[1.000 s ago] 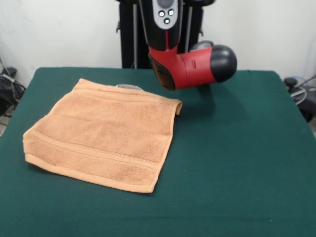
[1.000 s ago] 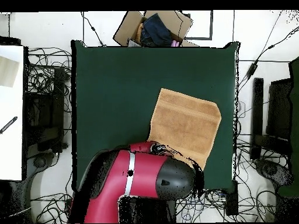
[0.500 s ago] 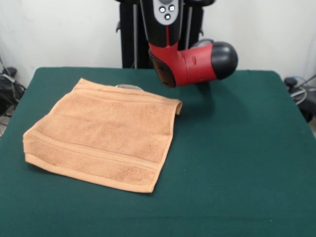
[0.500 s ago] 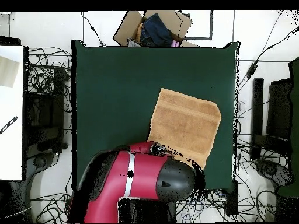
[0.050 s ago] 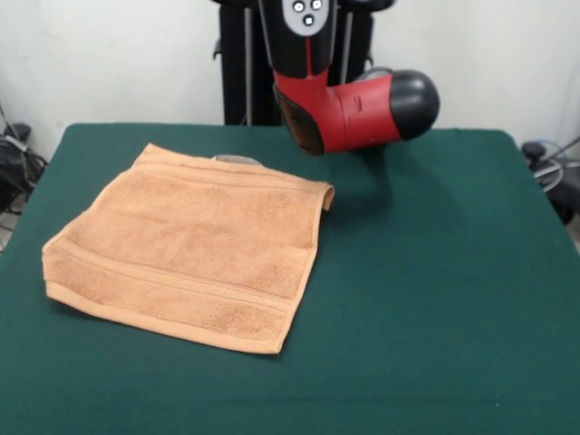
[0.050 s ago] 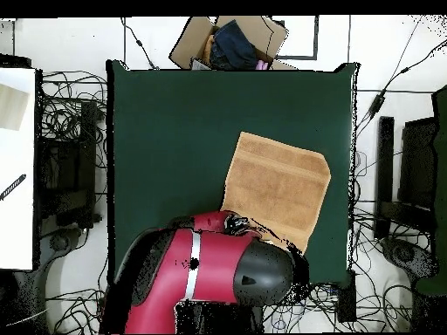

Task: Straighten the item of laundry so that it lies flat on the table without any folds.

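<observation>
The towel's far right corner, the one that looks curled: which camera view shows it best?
The front view. There the towel lies unobstructed on the green table, and the corner visibly turns up. In the overhead view the towel shows its outline, but the red arm covers the edge nearest the robot.

Red arm [image 5: 349, 113] with a rounded black end cap [image 5: 415, 102], black upper link carrying a grey button panel [image 5: 306, 13]
</observation>
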### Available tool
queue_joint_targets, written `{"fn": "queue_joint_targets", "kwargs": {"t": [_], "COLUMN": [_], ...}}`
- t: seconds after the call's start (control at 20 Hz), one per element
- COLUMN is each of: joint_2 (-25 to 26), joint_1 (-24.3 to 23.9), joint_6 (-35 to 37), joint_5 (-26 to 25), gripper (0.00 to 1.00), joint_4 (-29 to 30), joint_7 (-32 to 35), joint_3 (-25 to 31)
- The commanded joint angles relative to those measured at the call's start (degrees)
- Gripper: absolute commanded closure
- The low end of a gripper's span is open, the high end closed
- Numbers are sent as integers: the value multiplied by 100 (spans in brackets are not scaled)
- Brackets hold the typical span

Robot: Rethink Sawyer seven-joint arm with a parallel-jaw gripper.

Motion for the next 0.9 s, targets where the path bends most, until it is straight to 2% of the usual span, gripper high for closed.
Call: {"fn": "queue_joint_targets", "kwargs": {"t": [0.05, 0.9], "joint_2": [-742, -1248], "joint_1": [7, 139], "joint_6": [-1367, -945], "joint_5": [257, 450], "gripper": [0, 0], "joint_4": [-867, -753], "joint_7": [565, 672], "joint_3": [816, 634]}}
